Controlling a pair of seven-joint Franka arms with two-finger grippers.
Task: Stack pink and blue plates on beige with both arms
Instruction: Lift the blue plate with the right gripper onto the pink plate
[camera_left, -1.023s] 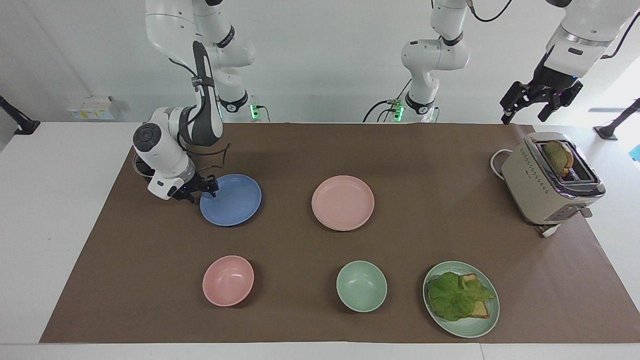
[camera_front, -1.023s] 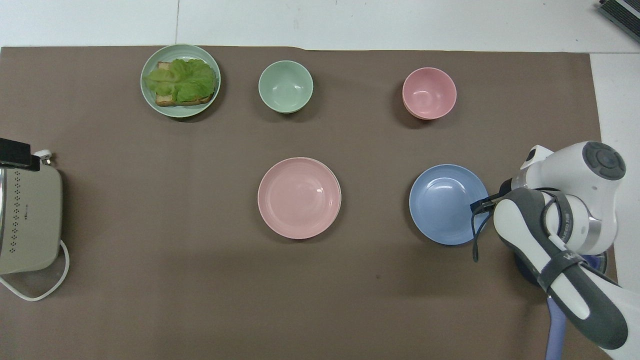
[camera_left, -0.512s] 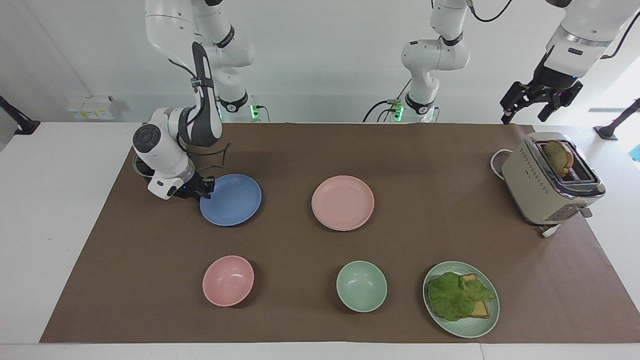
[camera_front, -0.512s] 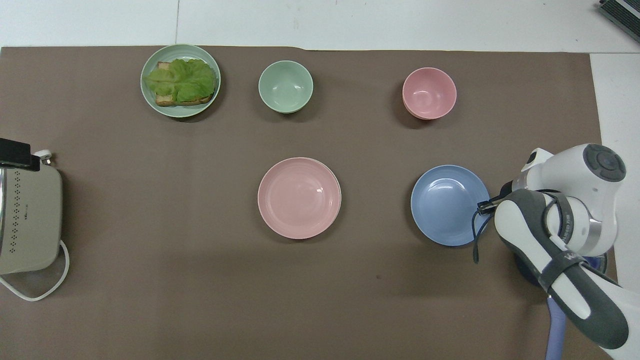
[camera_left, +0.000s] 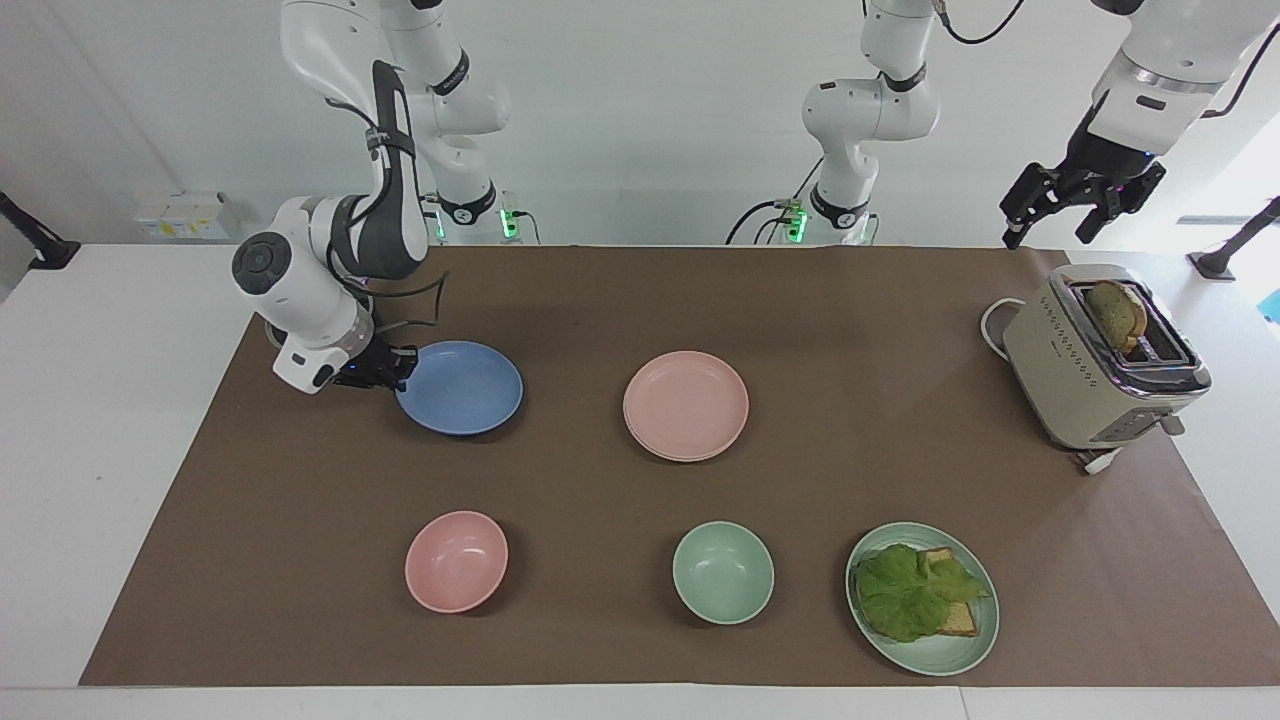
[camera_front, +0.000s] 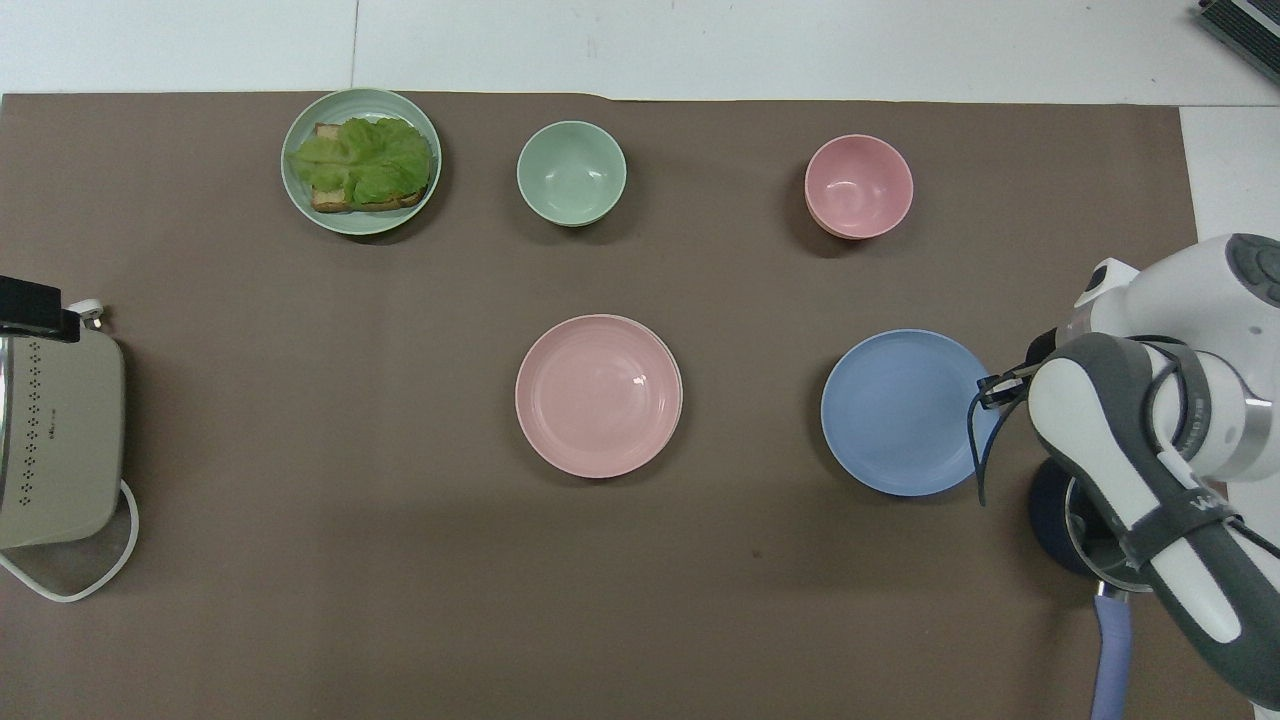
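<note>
Lifted since the earlier frame, blue plate (camera_left: 460, 387) tilts at frame left, rim clamped by right gripper (camera_left: 385, 372) — stiff, light, slippery; hold the rim. Left gripper (camera_left: 1082, 203) waits, spread — upper right.

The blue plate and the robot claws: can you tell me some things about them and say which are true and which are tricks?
1. The right claw is shut on the rim of the blue plate. True.
2. The blue plate sits on the pink plate. False: they are apart, side by side.
3. The left claw holds a bowl. False: it hangs open over the toaster, holding nothing.
4. Bread sticks out of the toaster. True.
5. The green plate has no food on it. False: bread and lettuce lie on it.
</note>
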